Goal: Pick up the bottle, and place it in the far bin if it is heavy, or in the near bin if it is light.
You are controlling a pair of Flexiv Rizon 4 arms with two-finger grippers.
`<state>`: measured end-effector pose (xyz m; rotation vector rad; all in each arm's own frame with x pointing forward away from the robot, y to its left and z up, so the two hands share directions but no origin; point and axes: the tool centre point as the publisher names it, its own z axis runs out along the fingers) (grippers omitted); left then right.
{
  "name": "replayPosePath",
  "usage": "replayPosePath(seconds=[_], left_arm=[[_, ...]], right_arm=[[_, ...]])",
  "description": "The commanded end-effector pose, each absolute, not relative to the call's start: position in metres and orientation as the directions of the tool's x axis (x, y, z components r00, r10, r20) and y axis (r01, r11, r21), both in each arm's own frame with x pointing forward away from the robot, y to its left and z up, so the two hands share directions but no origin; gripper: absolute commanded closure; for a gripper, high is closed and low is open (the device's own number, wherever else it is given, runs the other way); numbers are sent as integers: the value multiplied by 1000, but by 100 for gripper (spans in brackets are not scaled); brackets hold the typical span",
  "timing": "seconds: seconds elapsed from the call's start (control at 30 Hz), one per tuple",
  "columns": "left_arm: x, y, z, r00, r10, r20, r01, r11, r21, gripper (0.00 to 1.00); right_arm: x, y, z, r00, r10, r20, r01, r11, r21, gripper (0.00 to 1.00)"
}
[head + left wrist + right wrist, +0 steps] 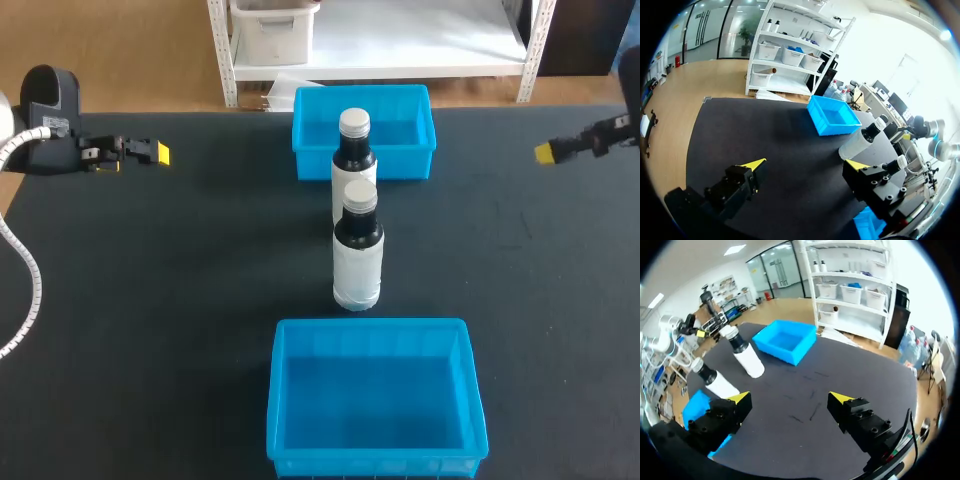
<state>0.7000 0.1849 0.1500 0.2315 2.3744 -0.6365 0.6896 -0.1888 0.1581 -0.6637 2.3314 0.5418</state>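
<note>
altogether two bottles, two blue bins and two grippers share the black table (180, 300). the near bottle (357, 250), white-capped with a dark neck and a pale body, stands upright at the middle. the second bottle (354, 150), its twin, stands upright just behind it, right on the line from the near bottle to the far bin (412, 160). the near bin (375, 328) sits just on the near bottle's other side, towards the robot. the left gripper (807, 163) hangs well off to the near bottle's left and the right gripper (790, 397) well off to its right, each with fingers spread wide over bare table.
</note>
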Motion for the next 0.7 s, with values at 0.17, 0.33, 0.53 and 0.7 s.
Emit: replayPosePath(seconds=[0.17,0.33,0.53,0.7], left_arm=[[700,185,150,-767,0,-642,321,866,-383,0],[700,185,150,-767,0,-642,321,866,-383,0],[700,185,150,-767,0,-642,321,866,-383,0],[700,185,150,-767,0,-642,321,866,-383,0]], right_arm=[[694,-197,163,-466,-567,-679,-874,412,256,0],[694,-197,163,-466,-567,-679,-874,412,256,0],[684,-186,160,-352,-601,-717,-930,310,197,0],[660,-167,160,-238,-624,-744,-969,203,140,0]])
